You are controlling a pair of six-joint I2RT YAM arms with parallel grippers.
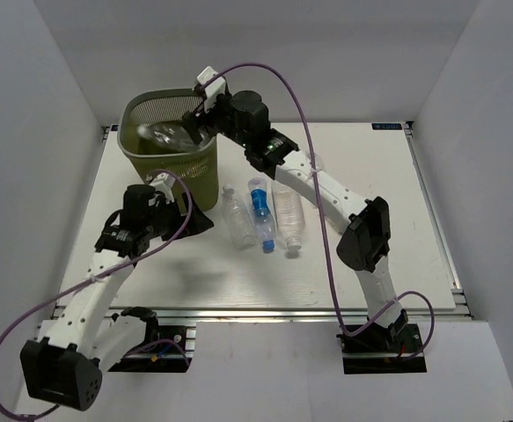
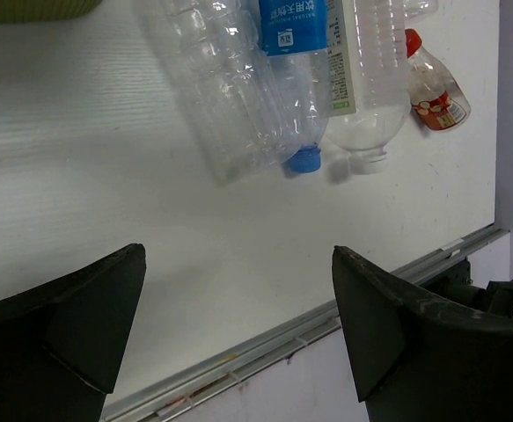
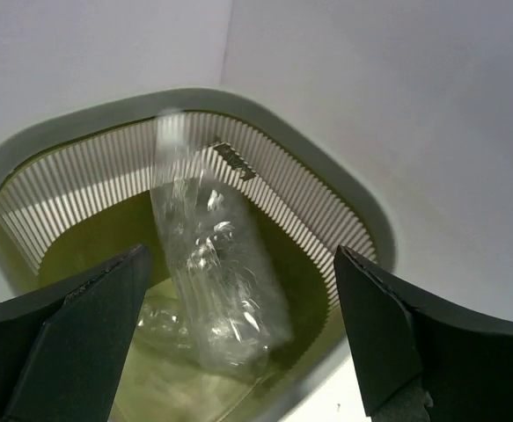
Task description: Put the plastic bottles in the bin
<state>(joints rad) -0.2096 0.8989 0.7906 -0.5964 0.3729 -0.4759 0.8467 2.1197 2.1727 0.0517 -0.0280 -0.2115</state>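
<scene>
The olive-green bin (image 1: 164, 167) stands at the table's back left. My right gripper (image 1: 196, 123) hangs open over its rim. In the right wrist view a clear plastic bottle (image 3: 212, 272), blurred and free of the open right gripper (image 3: 238, 308), is inside the bin (image 3: 326, 167) above another clear bottle on the bottom. Three bottles lie side by side right of the bin: a clear one (image 1: 237, 218), a blue-labelled one (image 1: 261, 211) and a larger one (image 1: 289, 215). My left gripper (image 1: 196, 221) is open and empty, just left of them. Its wrist view shows the open gripper (image 2: 238, 299), those bottles (image 2: 221, 97) and a small red-capped one (image 2: 434, 88).
The table's metal front rail (image 2: 265, 347) runs along its near edge. White walls enclose the table on three sides. The right arm (image 1: 326, 189) stretches across the table's middle, above the far ends of the lying bottles.
</scene>
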